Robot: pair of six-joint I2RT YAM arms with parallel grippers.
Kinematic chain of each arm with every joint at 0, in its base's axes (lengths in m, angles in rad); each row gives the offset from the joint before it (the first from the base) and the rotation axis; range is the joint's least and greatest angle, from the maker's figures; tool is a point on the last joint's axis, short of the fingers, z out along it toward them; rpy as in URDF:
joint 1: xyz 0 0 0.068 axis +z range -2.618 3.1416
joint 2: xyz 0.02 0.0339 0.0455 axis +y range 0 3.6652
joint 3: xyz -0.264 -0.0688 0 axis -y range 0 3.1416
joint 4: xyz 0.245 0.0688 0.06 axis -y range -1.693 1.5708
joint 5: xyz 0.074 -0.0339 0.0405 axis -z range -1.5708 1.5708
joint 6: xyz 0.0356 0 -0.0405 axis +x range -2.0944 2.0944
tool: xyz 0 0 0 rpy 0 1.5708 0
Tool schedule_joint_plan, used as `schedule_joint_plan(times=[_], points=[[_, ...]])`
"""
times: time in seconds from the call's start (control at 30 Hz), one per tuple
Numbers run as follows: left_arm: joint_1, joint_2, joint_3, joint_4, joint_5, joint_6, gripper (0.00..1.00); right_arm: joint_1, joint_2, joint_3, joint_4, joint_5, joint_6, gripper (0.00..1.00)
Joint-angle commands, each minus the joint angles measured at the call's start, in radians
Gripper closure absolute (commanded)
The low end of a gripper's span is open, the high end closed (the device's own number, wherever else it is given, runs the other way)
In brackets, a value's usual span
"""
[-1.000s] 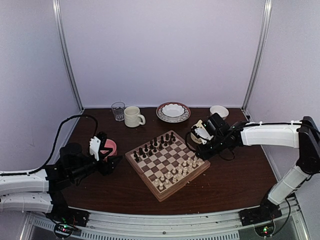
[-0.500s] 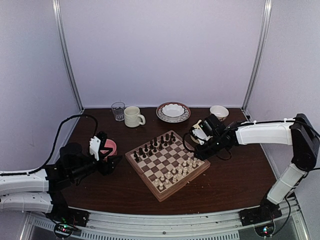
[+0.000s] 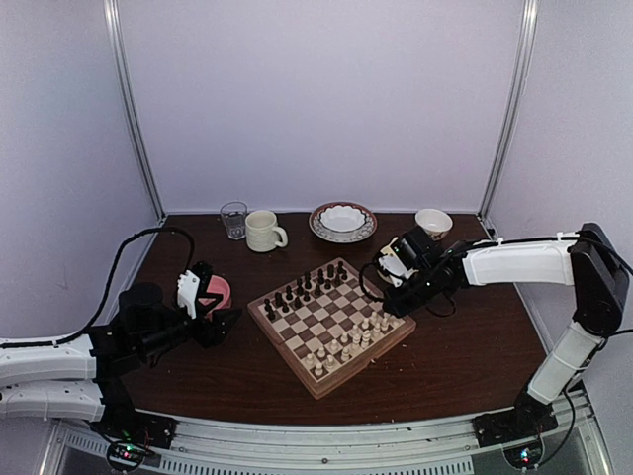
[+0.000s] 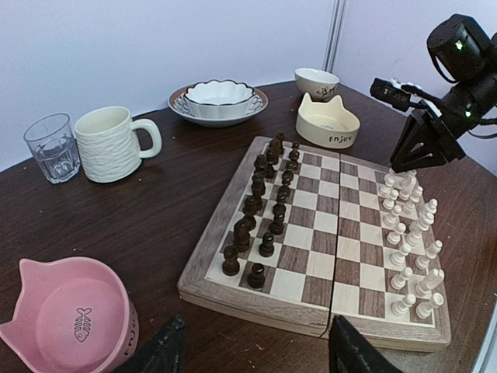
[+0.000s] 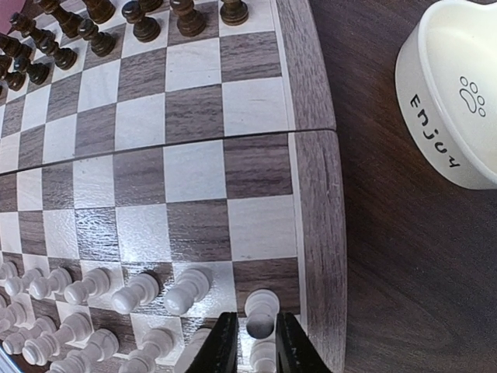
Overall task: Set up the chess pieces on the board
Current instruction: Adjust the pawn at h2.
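Firstly, board (image 3: 331, 312): it is laid flat at the middle of the table (image 3: 465, 356), turned so that one corner points toward the arm bases.
Cream-white chess pieces (image 3: 348, 341): they are grouped in two rows along the board edge nearer the right arm; in the left wrist view (image 4: 404, 225) they are seen standing.
Dark pieces (image 3: 302, 287): they are ranged in two rows along the opposite edge, nearer the left arm.
Right gripper (image 3: 390, 300): it is lowered over the far end of the cream-white rows, with its fingers (image 5: 225, 346) set narrowly apart.
Edge piece (image 5: 262, 311): it is straddled by the right fingers on the square just in front of the corner square, beside the board rim; whether it is actually pinched cannot be told.
Left gripper (image 3: 229, 322): it is held raised, just off the board's left corner, with the fingers (image 4: 167, 350) partly open and nothing between them.
Pink cat-eared bowl (image 4: 66, 318): it is placed just beside the left gripper.
Cream cat-eared bowl (image 5: 458, 93): it is set near the board edge beside the right gripper.
Back row: a glass (image 3: 233, 219), a mug (image 3: 262, 231), a scalloped bowl (image 3: 342, 216) on a patterned plate (image 3: 318, 230) and a small bowl (image 3: 433, 221) are lined up along the far edge.
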Motion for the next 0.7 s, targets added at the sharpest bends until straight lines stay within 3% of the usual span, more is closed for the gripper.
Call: schedule_joint_plan(times=[0.0, 0.27, 0.67], points=[[-0.006, -0.011, 0.035, 0.021, -0.01, -0.006, 0.37, -0.008, 0.017, 0.022, 0.002, -0.004, 0.004, 0.79], [-0.006, -0.012, 0.035, 0.021, -0.012, -0.006, 0.37, -0.008, 0.02, 0.023, 0.0, -0.005, 0.006, 0.78], [-0.006, -0.011, 0.035, 0.019, -0.01, -0.006, 0.37, -0.01, 0.021, 0.026, 0.01, 0.002, 0.003, 0.86]])
